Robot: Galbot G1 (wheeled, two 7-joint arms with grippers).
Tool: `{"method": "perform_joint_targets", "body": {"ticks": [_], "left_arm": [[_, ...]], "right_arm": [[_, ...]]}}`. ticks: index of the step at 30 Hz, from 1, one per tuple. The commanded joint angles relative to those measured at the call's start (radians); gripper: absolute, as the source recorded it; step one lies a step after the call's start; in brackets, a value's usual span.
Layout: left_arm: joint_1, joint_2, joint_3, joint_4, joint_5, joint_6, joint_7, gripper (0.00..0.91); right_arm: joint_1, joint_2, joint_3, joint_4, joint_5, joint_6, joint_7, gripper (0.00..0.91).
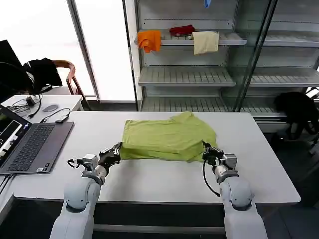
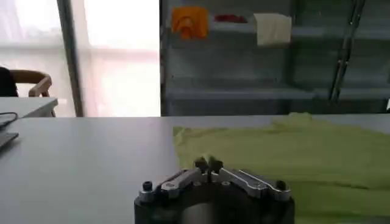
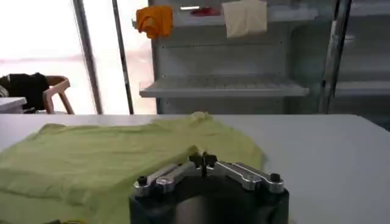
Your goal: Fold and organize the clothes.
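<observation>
White table (image 1: 149,179), yellow-green T-shirt (image 1: 167,139) lying partly folded on it.
Left gripper (image 1: 115,152) and right gripper (image 1: 207,151) sit at its near corners, fingers pressed together.

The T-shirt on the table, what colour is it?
Lime yellow-green all over; no print shows on the T-shirt. The head view shows it best.

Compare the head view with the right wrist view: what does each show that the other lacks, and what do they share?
Head view alone: the open laptop on the table's left, the left gripper at the T-shirt's near left corner, and both arms.

Right wrist view alone: the right gripper from behind, fingertips together at the shirt's edge.

Both: the lime T-shirt lying partly folded on the white table, and the shelves behind holding an orange cloth and a cream cloth.
</observation>
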Motion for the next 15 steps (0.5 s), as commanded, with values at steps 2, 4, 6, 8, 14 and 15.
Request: {"method": "perform_joint_targets", "body": {"ticks": [2,4,6,8,14,15], "left_arm": [[-0.029,0.001,0.002,0.053,-0.018,0.001,-0.007,0.01],[-0.029,0.001,0.004,0.054,-0.017,0.001,-0.007,0.01],[-0.03,0.001,0.007,0.054,-0.016,0.002,-0.01,0.01],[-0.031,0.001,0.01,0.053,-0.016,0.002,-0.011,0.03],[-0.027,0.001,0.017,0.043,-0.008,0.0,-0.016,0.907],[-0.026,0.001,0.017,0.041,-0.008,0.0,-0.017,0.907]], "right_arm": [[0.128,0.004,-0.011,-0.131,-0.043,-0.006,-0.002,0.0],[0.134,0.004,-0.013,-0.139,-0.048,-0.005,-0.003,0.0],[0.139,0.005,-0.015,-0.144,-0.051,-0.011,-0.001,0.04],[0.144,0.008,-0.018,-0.15,-0.052,-0.021,0.003,0.907],[0.166,0.013,-0.028,-0.178,-0.071,-0.002,0.016,0.907],[0.17,0.013,-0.029,-0.181,-0.071,0.0,0.02,0.907]]}}
